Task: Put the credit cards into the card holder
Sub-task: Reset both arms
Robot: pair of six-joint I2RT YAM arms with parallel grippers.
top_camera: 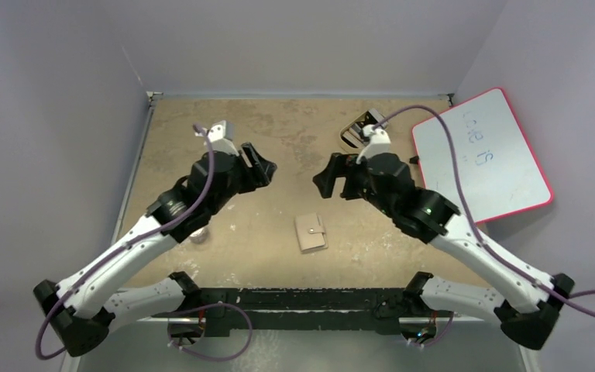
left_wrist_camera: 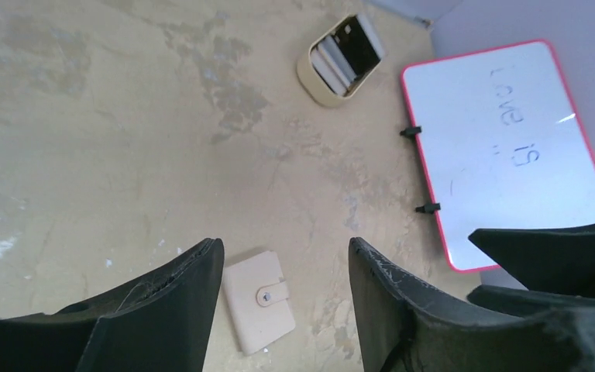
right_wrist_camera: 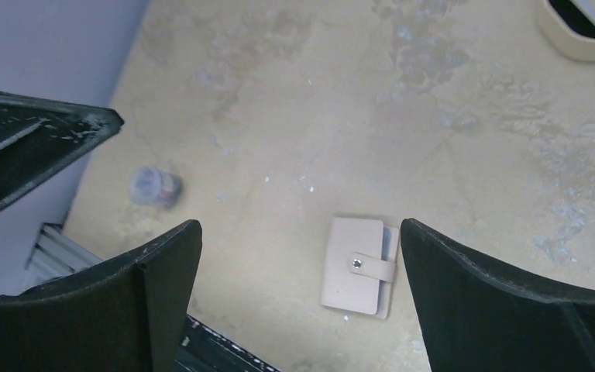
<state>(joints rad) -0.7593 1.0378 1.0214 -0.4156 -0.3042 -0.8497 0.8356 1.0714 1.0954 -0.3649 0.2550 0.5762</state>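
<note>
The left gripper [top_camera: 262, 165] and the right gripper [top_camera: 327, 178] hang above the bench [top_camera: 279, 124] and face each other. Both have their jaws spread wide, with nothing between them. The wallet [top_camera: 311, 232] lies flat and closed on the bench, its tab snapped, below the gap between the two grippers and touching neither. Only the right wrist view shows a thin blue-grey strip [right_wrist_camera: 391, 240] along one long side of the wallet; whether it is a card I cannot tell. That view also shows a small blurred object [right_wrist_camera: 155, 187] off to one side of the right gripper, hard to name. The left wrist view shows the tray [left_wrist_camera: 315, 85] and the whiteboard [left_wrist_camera: 503, 147] well ahead of the left gripper. From above, the right arm hides part of the tray.
</note>
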